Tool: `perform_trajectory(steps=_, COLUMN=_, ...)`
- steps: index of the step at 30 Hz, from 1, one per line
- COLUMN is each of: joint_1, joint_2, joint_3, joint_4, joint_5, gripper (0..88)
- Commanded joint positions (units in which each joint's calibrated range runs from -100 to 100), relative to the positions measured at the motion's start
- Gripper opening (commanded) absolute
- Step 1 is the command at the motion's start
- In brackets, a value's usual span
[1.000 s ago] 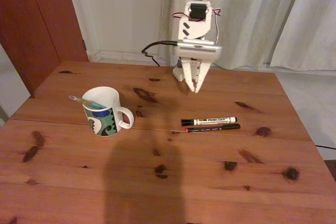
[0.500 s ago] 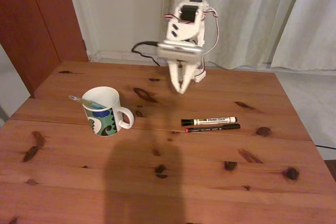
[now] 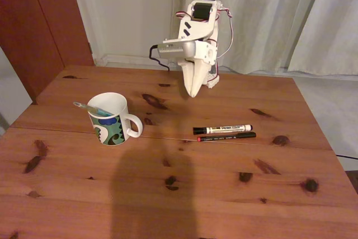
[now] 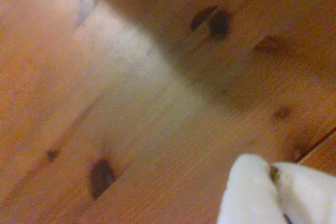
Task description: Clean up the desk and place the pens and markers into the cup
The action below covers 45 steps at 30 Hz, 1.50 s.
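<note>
The white patterned cup [image 3: 112, 119] stands left of centre on the pine desk [image 3: 168, 188], with a green-teal pen [image 3: 89, 107] leaning out of it to the left. A white marker with a black cap [image 3: 222, 129] and a thin black pen with a red end [image 3: 226, 136] lie side by side on the desk right of centre. My white gripper [image 3: 192, 93] hangs in the air at the back of the desk, above and behind the marker, fingers pointing down and closed together. In the wrist view the shut fingertips [image 4: 265, 190] hover over bare wood, holding nothing.
A dark wooden door [image 3: 39, 20] stands at the back left and pale curtains [image 3: 268, 15] hang behind the arm. A black cable [image 3: 159, 54] runs from the camera on the gripper. The desk's right edge [image 3: 321, 138] drops off to a pale floor.
The arm has swung from facing the camera to the left, turning side-on. The gripper tip shifted left and slightly back. Cup, marker and pens have not moved.
</note>
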Motion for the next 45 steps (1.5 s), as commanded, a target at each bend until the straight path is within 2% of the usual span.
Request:
perform_trajectory(steps=1, joint_1=-0.31, joint_2=-0.71, joint_3=-3.55, joint_4=6.23, joint_5=-3.96, gripper=0.8)
perform_trajectory(steps=6, joint_1=0.09, joint_2=-1.37, joint_3=-4.09, joint_4=18.7, joint_5=-4.85, gripper=0.8)
perform_trajectory(steps=9, joint_1=0.17, joint_2=-3.52, joint_3=-4.09, joint_4=22.66, joint_5=-4.85, gripper=0.8)
perform_trajectory(steps=18, joint_1=0.09, joint_2=-2.61, joint_3=-4.27, joint_4=23.18, joint_5=-5.9, gripper=0.8)
perform_trajectory(steps=38, joint_1=-0.63, joint_2=26.93, joint_3=-29.61, joint_4=23.18, joint_5=-8.78, gripper=0.8)
perform_trajectory(steps=42, joint_1=-2.48, joint_2=30.98, joint_3=-31.23, joint_4=23.18, joint_5=-8.89, gripper=0.8)
perform_trajectory(steps=45, joint_1=-5.22, joint_2=32.64, joint_3=-31.14, joint_4=23.18, joint_5=-10.98, gripper=0.8)
